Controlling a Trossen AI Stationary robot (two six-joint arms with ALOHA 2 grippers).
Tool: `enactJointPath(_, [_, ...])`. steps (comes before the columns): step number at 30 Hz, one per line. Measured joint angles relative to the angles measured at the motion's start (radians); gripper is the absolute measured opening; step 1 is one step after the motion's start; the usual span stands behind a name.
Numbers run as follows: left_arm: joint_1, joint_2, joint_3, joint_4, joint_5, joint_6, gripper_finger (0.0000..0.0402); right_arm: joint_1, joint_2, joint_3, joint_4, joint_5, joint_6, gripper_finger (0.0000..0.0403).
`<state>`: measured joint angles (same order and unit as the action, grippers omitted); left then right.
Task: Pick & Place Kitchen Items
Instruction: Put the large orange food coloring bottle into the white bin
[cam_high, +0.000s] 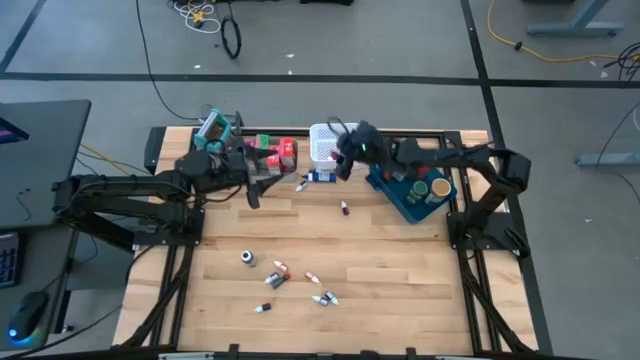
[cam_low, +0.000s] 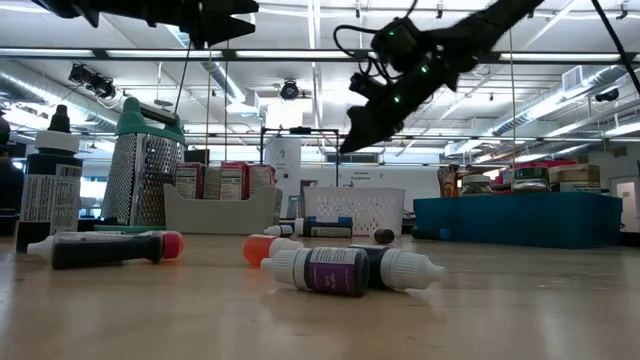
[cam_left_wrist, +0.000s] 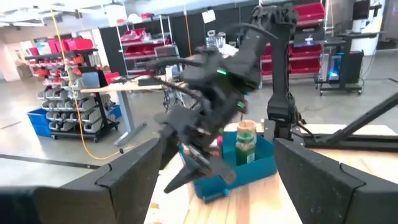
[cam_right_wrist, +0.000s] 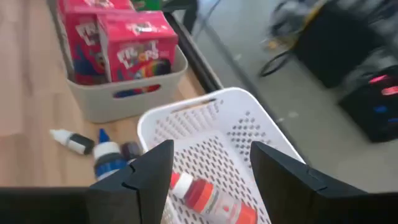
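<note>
The right end effector (cam_high: 343, 165) hangs above the white mesh basket (cam_high: 322, 145) at the far middle of the bench (cam_high: 400, 260), its two dark fingers (cam_right_wrist: 149, 171) spread apart with nothing between them. Directly below, in the right wrist view, a small bottle with a red body and white neck (cam_right_wrist: 208, 198) lies on its side on the basket floor. Just outside the basket, on the wood, lie a white-tipped dropper bottle (cam_right_wrist: 73, 140) and a blue-capped bottle (cam_right_wrist: 107, 155).

Beside the basket stands a pale bin (cam_right_wrist: 127, 93) holding red cereal cartons (cam_right_wrist: 138, 46) upright. The blue tray (cam_high: 412, 195) sits on the other side of the basket, under the right arm, with lidded round jars (cam_high: 438, 187) standing in it.

The left end effector (cam_high: 262, 185) is raised off the bench in front of the pale bin, fingers wide open and empty. Behind that arm a metal grater (cam_low: 145, 175) stands upright.

More small bottles and tubes lie scattered over the near half of the bench: a cluster (cam_high: 290, 283) well apart from both arms and one lone bottle (cam_high: 346, 208) nearer the middle. In the low view a purple-labelled bottle (cam_low: 325, 270) lies closest, with what looks like a dark tube with a red cap (cam_low: 110, 248) off to one side
</note>
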<state>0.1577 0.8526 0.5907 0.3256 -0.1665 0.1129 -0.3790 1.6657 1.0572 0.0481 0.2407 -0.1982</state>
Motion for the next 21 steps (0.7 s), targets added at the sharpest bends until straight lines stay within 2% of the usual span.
enactJointPath(2, [0.0, 0.0, 0.0, 0.022, 0.0, 0.006, 0.0316, -0.033, 0.022, 0.11, -0.153, -0.073, -0.004, 0.0224])
enactJointPath(6, [0.0, 0.0, 0.0, 0.056, 0.002, 0.015, 0.0316, -0.073, 0.094, 0.329, -0.425, -0.087, -0.122, 0.0224])
enactJointPath(10, [0.0, 0.0, 0.0, 0.072, 0.002, 0.024, 0.0316, -0.122, 0.196, 0.502, -0.6, -0.111, -0.128, 0.023])
enactJointPath(13, [0.0, 0.0, 0.0, 0.079, 0.002, 0.043, 0.0316, -0.159, 0.27, 0.563, -0.655, -0.153, -0.135, 0.0239])
enactJointPath(16, [0.0, 0.0, 0.0, 0.077, 0.002, 0.06, 0.0316, -0.183, 0.324, 0.568, -0.674, -0.201, -0.127, 0.0247])
enactJointPath(21, [0.0, 0.0, 0.0, 0.076, 0.002, 0.082, 0.0316, -0.191, 0.401, 0.568, -0.697, -0.163, -0.179, 0.0251])
